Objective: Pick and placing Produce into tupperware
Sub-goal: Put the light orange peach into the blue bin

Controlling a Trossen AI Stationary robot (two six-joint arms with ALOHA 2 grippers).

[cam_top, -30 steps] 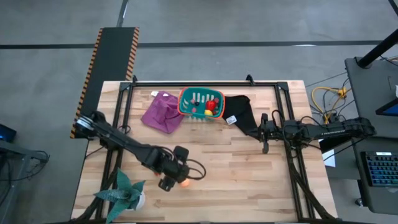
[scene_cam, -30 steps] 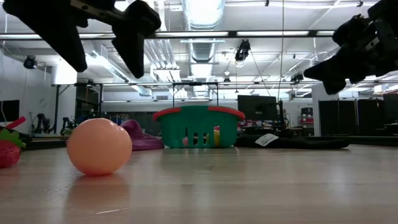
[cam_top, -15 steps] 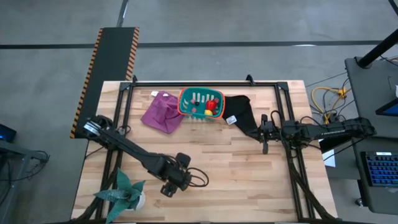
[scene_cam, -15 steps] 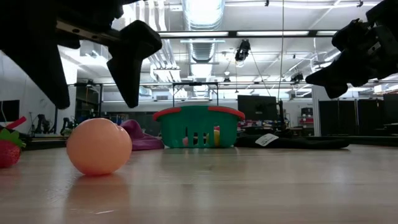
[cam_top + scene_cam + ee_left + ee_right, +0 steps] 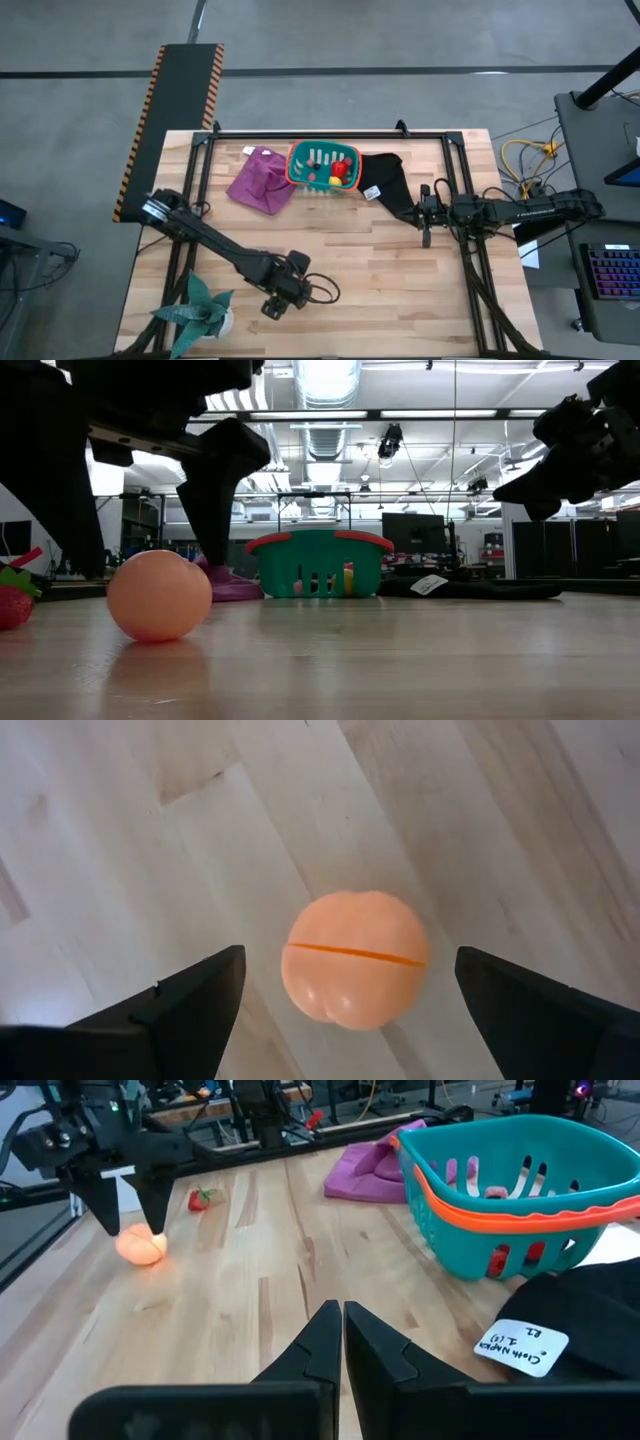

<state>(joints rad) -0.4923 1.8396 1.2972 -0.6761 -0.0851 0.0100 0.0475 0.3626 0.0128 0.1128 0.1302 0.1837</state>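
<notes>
Two arms share the tabletop (image 5: 400, 280) in the high view. The left end effector (image 5: 283, 297) sits low over the front-left area, near the green spiky plant (image 5: 200, 306), and covers the piece it is after. The right end effector (image 5: 426, 222) waits at the right, beside the black cloth (image 5: 392, 185). The tupperware (image 5: 323, 167) stands at the far edge between the purple cloth (image 5: 260, 178) and the black one, already holding some produce. Compared with a second ago, the left arm has pushed forward and the orange spot once visible beside its fingers is now hidden.

From the low view, the orange-peach ball (image 5: 159, 596) rests on the wood with the left arm's fingers (image 5: 218, 490) spread wide, one on each side of it and not yet touching; they hang lower than in the earlier frames. A strawberry-like piece (image 5: 12, 600) lies at the left edge.

Through the left wrist view, the ball (image 5: 356, 958) lies centred between the two open fingers (image 5: 190, 1005), which looks like alignment for a straddling grasp.

Seen in the right wrist view, the right arm's own fingers (image 5: 318, 1345) are pressed together and hold nothing, likely parked clear of the container (image 5: 520, 1195) so the other arm can deliver.
</notes>
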